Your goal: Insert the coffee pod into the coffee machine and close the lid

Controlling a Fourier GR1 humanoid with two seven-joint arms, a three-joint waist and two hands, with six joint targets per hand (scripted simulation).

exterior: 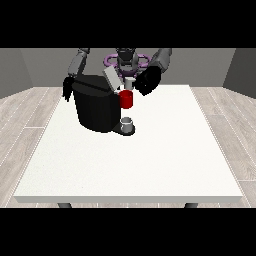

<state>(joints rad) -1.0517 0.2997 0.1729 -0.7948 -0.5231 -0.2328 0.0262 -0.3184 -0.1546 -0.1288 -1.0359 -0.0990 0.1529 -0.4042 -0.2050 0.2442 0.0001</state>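
I'm seeing the hand at the view's right (146,81) hovering just beside the coffee machine (97,105) and its raised lid (112,78); I cannot tell how it is set. The hand at the view's left (67,88) is hanging behind the machine, likewise unclear. A red thing at the machine (127,99) is sitting above a grey cup (127,123). The bench (150,160) is stretching wide toward me. The pod is showing.

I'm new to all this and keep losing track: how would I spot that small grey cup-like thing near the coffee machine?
Find the big black coffee machine on the white table, towards the view's left. At the machine's front foot, on a dark base, stands a small grey thing. Unlike the red thing at the machine directly above it, it is pale grey and sits low, near the tabletop.
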